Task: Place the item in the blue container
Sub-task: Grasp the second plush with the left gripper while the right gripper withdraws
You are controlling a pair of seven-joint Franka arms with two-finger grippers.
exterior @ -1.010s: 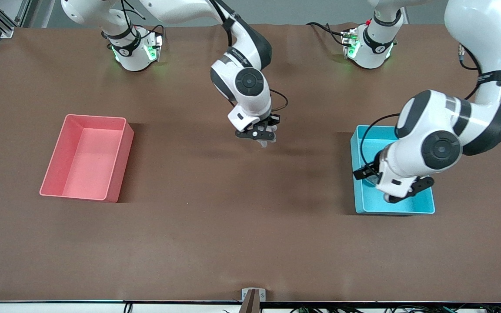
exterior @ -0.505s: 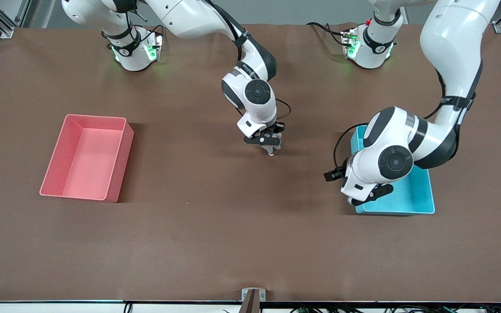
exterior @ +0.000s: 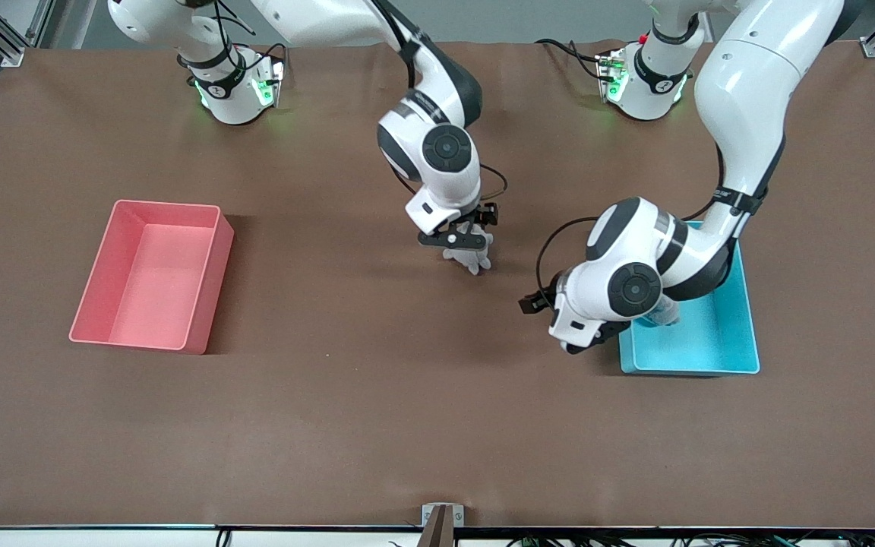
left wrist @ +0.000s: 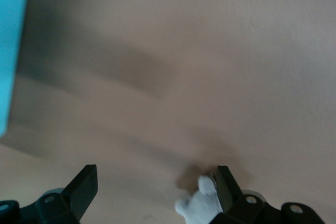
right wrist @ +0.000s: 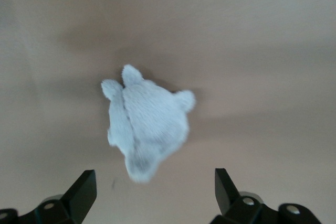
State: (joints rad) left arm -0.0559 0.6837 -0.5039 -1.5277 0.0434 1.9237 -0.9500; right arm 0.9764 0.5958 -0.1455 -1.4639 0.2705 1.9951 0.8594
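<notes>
Clearly the job is not finished: the small pale-grey plush toy point(exterior: 469, 258) lies on the brown counter point(exterior: 377, 425) near the middle, well apart from the light cyan-blue rectangular plastic bin point(exterior: 737, 357), which sits toward the left arm's end of the counter. In the right wrist view the toy point(right wrist: 146, 123) lies free on the surface with nothing pinching it. The right gripper point(exterior: 460, 241) hovers just over it with its fingers point(right wrist: 84, 192) spread wide, one to each side.

The left gripper point(exterior: 578, 342) hangs low over the counter just beside the blue bin's wall, between the bin and the toy, its fingers point(left wrist: 86, 187) likewise spread and holding nothing; its wrist view catches the plush toy point(left wrist: 202, 203) by one finger's edge and a strip of the bin point(left wrist: 10, 40). What looks like a translucent bluish object lies in the bin, mostly hidden under the left arm, and I cannot tell what it is.

What is left, as I judge it, is to grasp the toy, carry it over the bin's low rim and let go inside.

Room is generous: bare counter stretches between toy and bin and toward the front camera. The same-sized pink rectangular plastic bin point(exterior: 96, 319) stands well clear at the right arm's end. The one crowding risk is the two arms, close together near the middle.
</notes>
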